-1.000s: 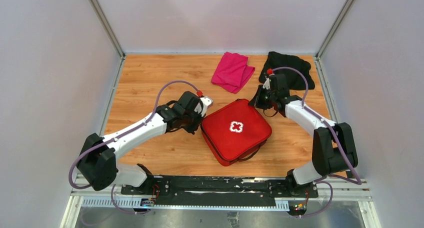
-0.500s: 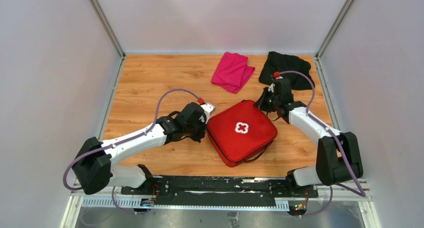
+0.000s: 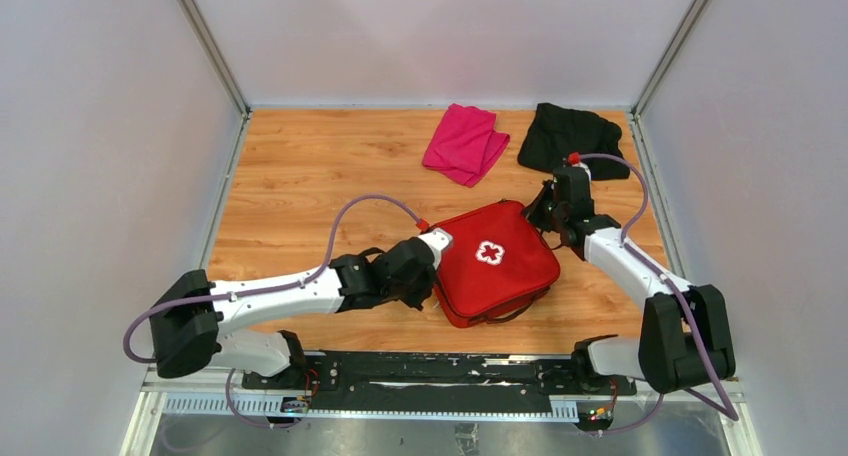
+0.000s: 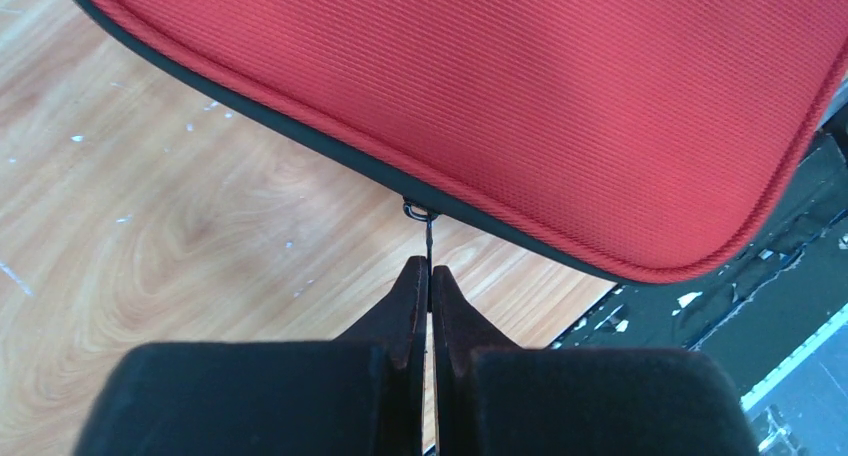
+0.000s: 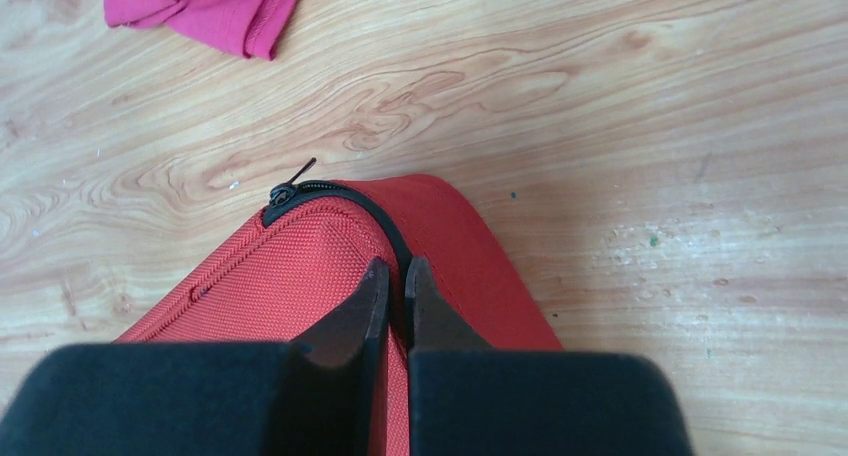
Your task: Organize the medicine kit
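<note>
The medicine kit (image 3: 495,261) lay closed, with its white cross upward, on the front middle part of the wooden worktop (image 3: 300,176), between the two arms. The left tool (image 4: 430,276) was closed on the thin zipper pull (image 4: 429,238) at the edge of the kit. The right tool (image 5: 397,271) was closed too and seemed to pinch the black zip seam at the far corner. I judge the task was near its end: the lid was down and the case was being zipped shut. A folded pink cloth (image 3: 465,143) and a black cloth (image 3: 572,136) lay near the far edge, apart from the kit. Plain pale walls (image 3: 440,36) with metal posts (image 3: 207,46) enclosed the worktop.
</note>
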Controlling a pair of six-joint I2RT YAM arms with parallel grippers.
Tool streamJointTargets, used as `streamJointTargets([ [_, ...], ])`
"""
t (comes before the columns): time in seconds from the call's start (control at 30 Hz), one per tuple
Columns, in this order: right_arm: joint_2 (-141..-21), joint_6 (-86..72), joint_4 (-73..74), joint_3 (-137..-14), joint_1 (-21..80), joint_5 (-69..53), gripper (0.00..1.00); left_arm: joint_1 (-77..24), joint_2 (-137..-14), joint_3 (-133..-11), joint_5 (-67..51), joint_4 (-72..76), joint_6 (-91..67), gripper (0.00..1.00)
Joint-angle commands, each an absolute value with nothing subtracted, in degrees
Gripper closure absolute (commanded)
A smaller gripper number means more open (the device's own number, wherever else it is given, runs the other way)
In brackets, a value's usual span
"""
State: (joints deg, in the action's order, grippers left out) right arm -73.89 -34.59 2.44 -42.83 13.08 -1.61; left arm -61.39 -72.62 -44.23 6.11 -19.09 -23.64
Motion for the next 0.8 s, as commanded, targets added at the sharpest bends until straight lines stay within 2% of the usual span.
streamJointTargets([
  [0.0,-72.6,-41.7,2.1,-40.2,10.5,10.3,1.0,-66.7,-74.8,-44.4,7.6,-18.6,-28.5,1.0],
  [0.33,-69.3,-44.5,3.3,-38.4,10.5,12.9,1.0,-76.7,-81.5,-49.1,10.2,-16.7,-32.0,1.0],
  [0.6,-65.5,-40.3,4.8,-38.2,10.5,12.5,0.99,-77.6,-80.7,-47.7,15.3,-18.3,-32.8,1.0],
  [0.7,-62.8,-35.0,6.7,-39.1,10.5,9.8,0.75,-77.4,-79.2,-47.0,18.7,-20.8,-32.0,1.0],
  [0.77,-61.0,-31.1,9.4,-41.1,10.5,7.9,0.64,-76.4,-78.1,-46.2,19.2,-21.4,-30.8,1.0],
])
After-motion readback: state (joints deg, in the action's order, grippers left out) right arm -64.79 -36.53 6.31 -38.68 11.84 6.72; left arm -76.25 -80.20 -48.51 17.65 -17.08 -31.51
